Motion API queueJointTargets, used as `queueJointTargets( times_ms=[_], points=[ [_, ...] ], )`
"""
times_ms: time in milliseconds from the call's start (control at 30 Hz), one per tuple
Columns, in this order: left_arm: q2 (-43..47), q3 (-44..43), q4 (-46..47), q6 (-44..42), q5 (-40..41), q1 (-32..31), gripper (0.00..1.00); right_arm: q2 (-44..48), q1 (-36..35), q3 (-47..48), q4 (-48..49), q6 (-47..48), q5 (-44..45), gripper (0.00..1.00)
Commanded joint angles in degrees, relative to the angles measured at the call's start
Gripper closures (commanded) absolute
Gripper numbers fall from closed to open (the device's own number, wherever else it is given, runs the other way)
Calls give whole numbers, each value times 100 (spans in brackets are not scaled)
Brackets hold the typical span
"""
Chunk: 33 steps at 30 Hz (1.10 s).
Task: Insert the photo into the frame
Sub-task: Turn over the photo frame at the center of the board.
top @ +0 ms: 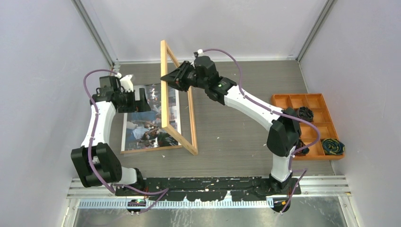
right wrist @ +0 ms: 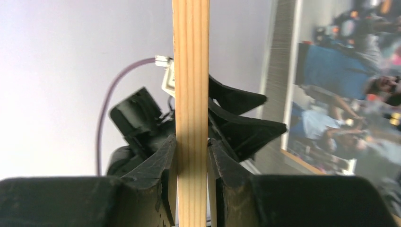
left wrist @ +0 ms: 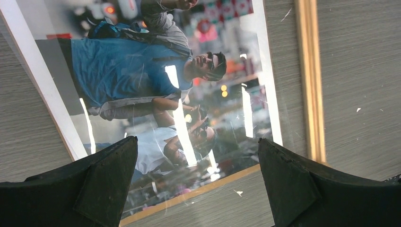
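The photo (top: 146, 125) lies face up on the table at the left, a crowded scene with blue and white patches and a white margin. It also shows in the left wrist view (left wrist: 156, 80) and the right wrist view (right wrist: 345, 104). The light-wood frame (top: 191, 118) stands tilted on its long edge along the photo's right side. My right gripper (top: 171, 79) is shut on the frame's raised rail (right wrist: 190, 71), with both fingers (right wrist: 163, 165) pressed to the wood. My left gripper (top: 139, 100) is open and empty well above the photo's far half (left wrist: 196, 184).
An orange compartment tray (top: 283, 100) with coiled cords stands at the right wall. The frame's lower rail (left wrist: 309, 80) rests on the table beside the photo. Grey walls close in on the left, back and right.
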<state>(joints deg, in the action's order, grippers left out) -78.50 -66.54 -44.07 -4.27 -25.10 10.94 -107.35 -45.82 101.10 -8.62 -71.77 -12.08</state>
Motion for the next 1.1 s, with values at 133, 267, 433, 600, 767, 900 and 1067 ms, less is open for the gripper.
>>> queueJointTargets(
  times_ms=[133, 267, 433, 600, 767, 900, 1067],
  points=[
    [195, -210, 75, 155, -214, -91, 0, 856, 688, -1272, 2677, -1358, -1073, 99],
    [131, -256, 117, 168, -135, -314, 0, 1171, 991, -1812, 2615, -1243, -1305, 99],
    [49, -313, 134, 173, 101, -656, 0, 1432, 1316, -2317, 2547, -1195, -1530, 80],
    [-35, -400, 115, 137, 298, -920, 0, 1653, 1582, -2362, 1655, -698, -1677, 62],
    [-73, -455, 135, 129, 402, -1043, 0, 1954, 1875, -2370, 655, -80, -1693, 51],
    [-193, -639, 121, 112, 577, -1451, 0, 2145, 2199, -2337, 140, 253, -1771, 45],
    [-356, -788, 69, 93, 677, -1662, 0, 2323, 2468, -2131, -477, 680, -1801, 39]
  ],
)
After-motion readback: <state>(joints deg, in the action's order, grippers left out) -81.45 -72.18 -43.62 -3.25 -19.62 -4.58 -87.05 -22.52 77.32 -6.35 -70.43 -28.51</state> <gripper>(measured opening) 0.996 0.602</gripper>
